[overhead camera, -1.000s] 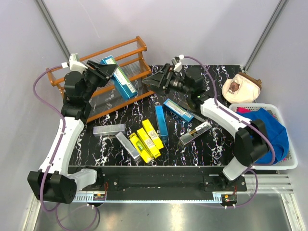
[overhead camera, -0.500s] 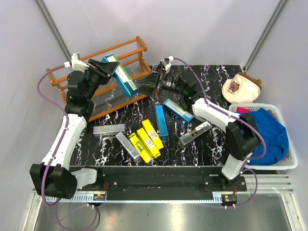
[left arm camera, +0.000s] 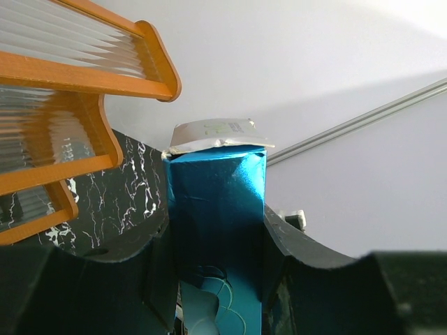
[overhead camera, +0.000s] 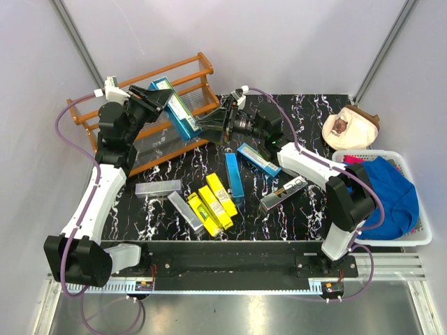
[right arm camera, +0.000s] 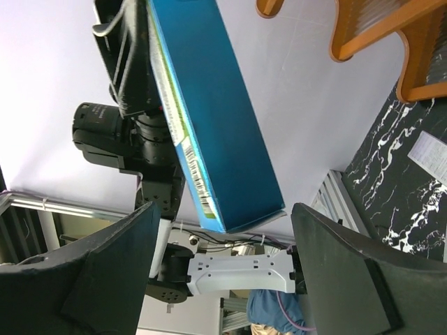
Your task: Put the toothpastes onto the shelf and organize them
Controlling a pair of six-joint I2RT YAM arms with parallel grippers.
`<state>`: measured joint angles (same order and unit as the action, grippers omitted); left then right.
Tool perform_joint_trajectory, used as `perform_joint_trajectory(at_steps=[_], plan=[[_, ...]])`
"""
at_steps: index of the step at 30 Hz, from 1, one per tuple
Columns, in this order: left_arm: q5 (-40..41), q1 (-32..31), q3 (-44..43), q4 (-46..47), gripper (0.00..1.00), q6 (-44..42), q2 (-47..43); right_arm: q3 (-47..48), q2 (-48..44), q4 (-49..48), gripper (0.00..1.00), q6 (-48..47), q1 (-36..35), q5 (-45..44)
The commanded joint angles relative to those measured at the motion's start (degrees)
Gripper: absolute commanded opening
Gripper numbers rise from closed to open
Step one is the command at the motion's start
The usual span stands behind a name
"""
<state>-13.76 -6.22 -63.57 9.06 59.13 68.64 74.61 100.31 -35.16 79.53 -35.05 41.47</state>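
Black marbled tabletop (overhead camera: 314, 209), centre frame: loose toothpastes (overhead camera: 216, 195) lie unsorted, below the shelf (overhead camera: 160, 72) at upper left. One blue carton (overhead camera: 183, 120) is raised just in front of the shelf, its upper end clamped in the left tool (overhead camera: 162, 100), and the right tool (overhead camera: 206, 128) is spread wide around its free end. Risk: if the left tool lets go before the right closes, the carton probably drops.

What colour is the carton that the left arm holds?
The carton is shiny metallic blue-teal; the left wrist view shows it best.
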Motion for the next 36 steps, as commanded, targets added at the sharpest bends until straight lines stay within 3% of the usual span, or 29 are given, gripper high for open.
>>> perform_joint_trajectory(at_steps=[1,3,8,13,19,23,26,30,35,36], plan=[[-1.44,0.24,-1.47,7.28,0.26,1.51,-0.35,0.54,0.85,1.22,0.85,-2.09,-1.34,0.36],[-1.62,0.33,-0.94,7.90,0.26,2.03,-0.26,0.02,1.11,0.97,0.85,-2.27,-1.69,0.19],[-2.76,0.33,0.37,10.71,0.26,3.18,0.26,-1.92,4.01,-13.86,0.85,4.04,-1.69,0.88],[-2.24,0.33,2.92,13.88,0.29,3.54,-0.17,-2.28,8.05,-28.36,0.78,10.47,-1.78,0.63],[-2.85,0.33,3.01,14.14,0.30,3.18,0.53,-0.52,7.53,-27.69,0.74,7.85,-1.95,1.68],[-3.12,0.33,3.54,15.19,0.30,3.88,0.88,-0.52,7.00,-28.39,0.60,8.10,-1.96,1.94],[-2.77,0.33,4.24,16.33,0.31,4.58,1.23,-0.69,6.91,-29.79,0.57,8.98,-2.04,2.21],[-1.89,0.33,5.82,17.92,0.33,6.17,1.49,-1.31,6.04,-30.50,0.42,9.51,-2.04,2.12],[-1.62,0.33,6.18,18.10,0.47,6.26,1.32,-1.48,4.37,-28.31,0.34,7.58,-2.04,2.30],[-1.19,0.33,6.27,17.84,0.57,5.65,1.15,-1.57,3.41,-25.95,0.33,6.79,-1.96,2.21]])
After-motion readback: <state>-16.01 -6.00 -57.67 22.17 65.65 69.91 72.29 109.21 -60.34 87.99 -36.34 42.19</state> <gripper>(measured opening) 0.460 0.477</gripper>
